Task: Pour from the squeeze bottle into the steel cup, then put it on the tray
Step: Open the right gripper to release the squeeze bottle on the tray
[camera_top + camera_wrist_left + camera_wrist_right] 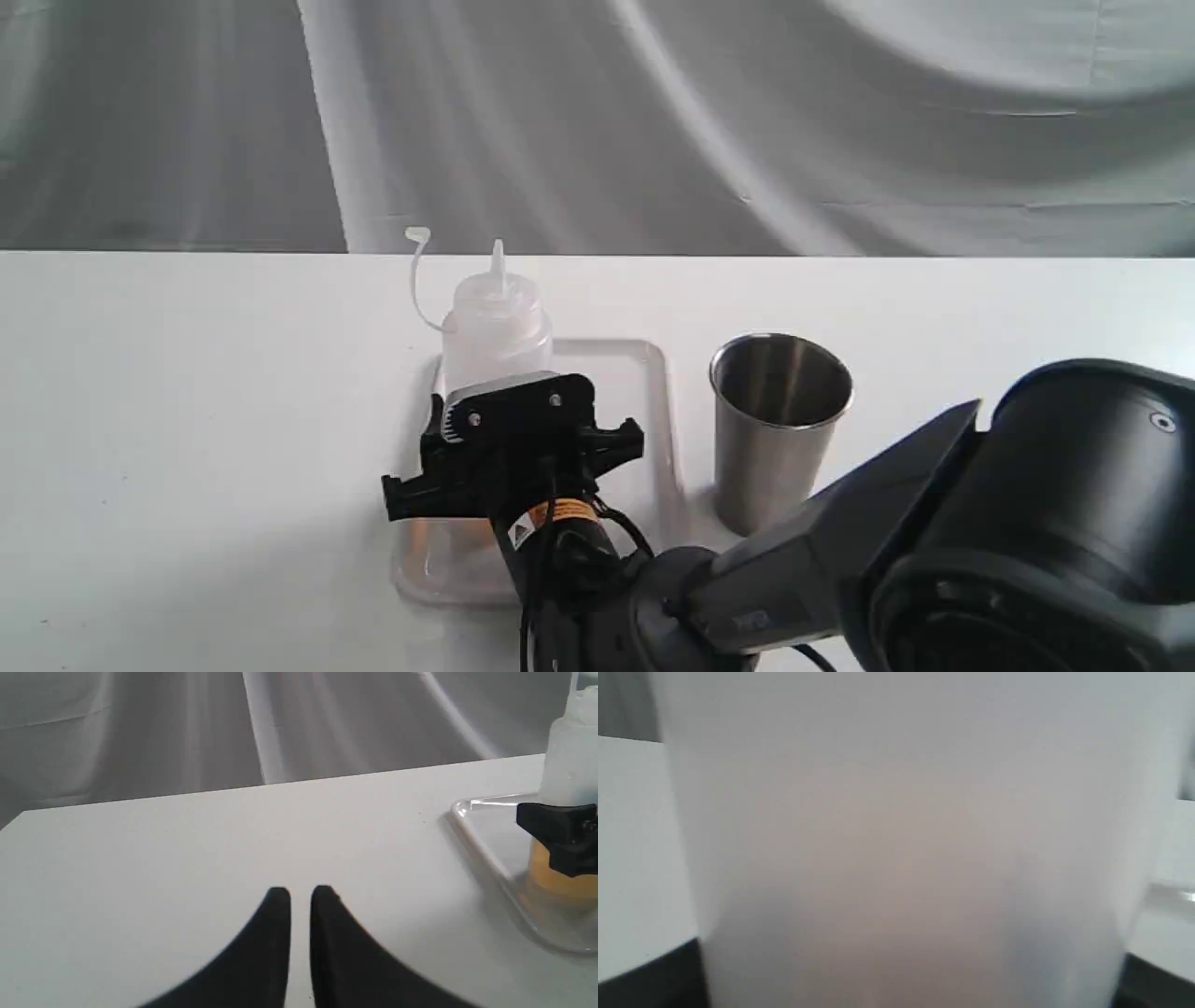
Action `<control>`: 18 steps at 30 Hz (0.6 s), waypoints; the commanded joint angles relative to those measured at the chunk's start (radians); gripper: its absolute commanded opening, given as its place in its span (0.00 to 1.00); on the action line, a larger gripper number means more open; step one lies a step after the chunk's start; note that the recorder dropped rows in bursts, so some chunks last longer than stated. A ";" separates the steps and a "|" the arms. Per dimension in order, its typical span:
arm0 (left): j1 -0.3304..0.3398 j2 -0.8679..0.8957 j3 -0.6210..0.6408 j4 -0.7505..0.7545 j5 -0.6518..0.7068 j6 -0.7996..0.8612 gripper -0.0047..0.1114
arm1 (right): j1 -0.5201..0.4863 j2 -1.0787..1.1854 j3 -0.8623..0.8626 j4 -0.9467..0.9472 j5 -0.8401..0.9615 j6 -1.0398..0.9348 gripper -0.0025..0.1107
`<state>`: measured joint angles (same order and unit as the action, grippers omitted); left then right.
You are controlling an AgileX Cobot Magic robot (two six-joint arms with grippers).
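Note:
The squeeze bottle [495,327] stands upright on the white tray [653,373], nozzle up, its cap strap curling to the left. Amber liquid shows low in the squeeze bottle [567,765] in the left wrist view. My right gripper [509,415] reaches in from the front and is shut on the bottle's middle; its black fingers [644,975] press both sides of the bottle wall [901,835], which fills the right wrist view. The steel cup [780,429] stands upright just right of the tray. My left gripper [300,891] hovers shut over bare table, left of the tray [472,807].
The right arm's big black links [1027,523] cover the front right of the table. A grey cloth backdrop [653,121] hangs behind the table's far edge. White tabletop [187,420] stretches out left of the tray.

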<state>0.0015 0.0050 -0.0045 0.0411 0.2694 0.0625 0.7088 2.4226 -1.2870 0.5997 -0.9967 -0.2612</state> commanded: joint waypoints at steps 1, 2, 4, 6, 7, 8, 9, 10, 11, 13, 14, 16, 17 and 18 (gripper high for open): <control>-0.001 -0.005 0.004 0.002 -0.007 -0.002 0.11 | -0.003 -0.008 -0.006 -0.003 -0.020 0.002 0.02; -0.001 -0.005 0.004 0.002 -0.007 -0.002 0.11 | -0.003 -0.008 -0.006 -0.003 -0.020 0.002 0.02; -0.001 -0.005 0.004 0.002 -0.007 -0.002 0.11 | -0.003 -0.008 -0.006 -0.003 -0.018 0.002 0.03; -0.001 -0.005 0.004 0.002 -0.007 -0.002 0.11 | -0.003 -0.008 -0.006 -0.003 -0.009 0.002 0.07; -0.001 -0.005 0.004 0.002 -0.007 -0.002 0.11 | -0.003 -0.008 -0.006 -0.003 -0.007 0.002 0.10; -0.001 -0.005 0.004 0.002 -0.007 -0.002 0.11 | -0.003 -0.008 -0.006 -0.003 -0.007 0.002 0.15; -0.001 -0.005 0.004 0.002 -0.007 -0.002 0.11 | -0.003 -0.008 -0.006 -0.003 -0.007 0.002 0.19; -0.001 -0.005 0.004 0.002 -0.007 -0.002 0.11 | -0.003 -0.008 -0.006 -0.003 -0.007 0.002 0.24; -0.001 -0.005 0.004 0.002 -0.007 -0.002 0.11 | -0.003 -0.008 -0.006 -0.003 -0.007 0.002 0.29; -0.001 -0.005 0.004 0.002 -0.007 -0.002 0.11 | -0.003 -0.008 -0.006 -0.003 -0.007 0.002 0.39; -0.001 -0.005 0.004 0.002 -0.007 -0.002 0.11 | -0.003 -0.008 -0.006 -0.003 -0.007 0.002 0.43; -0.001 -0.005 0.004 0.002 -0.007 -0.002 0.11 | -0.003 -0.008 -0.006 -0.003 -0.007 0.002 0.53; -0.001 -0.005 0.004 0.002 -0.007 -0.002 0.11 | -0.003 -0.008 -0.006 -0.003 -0.004 0.002 0.57; -0.001 -0.005 0.004 0.002 -0.007 -0.002 0.11 | -0.003 -0.008 -0.006 -0.003 -0.004 0.002 0.60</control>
<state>0.0015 0.0050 -0.0045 0.0411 0.2694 0.0625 0.7088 2.4226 -1.2870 0.5997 -0.9850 -0.2612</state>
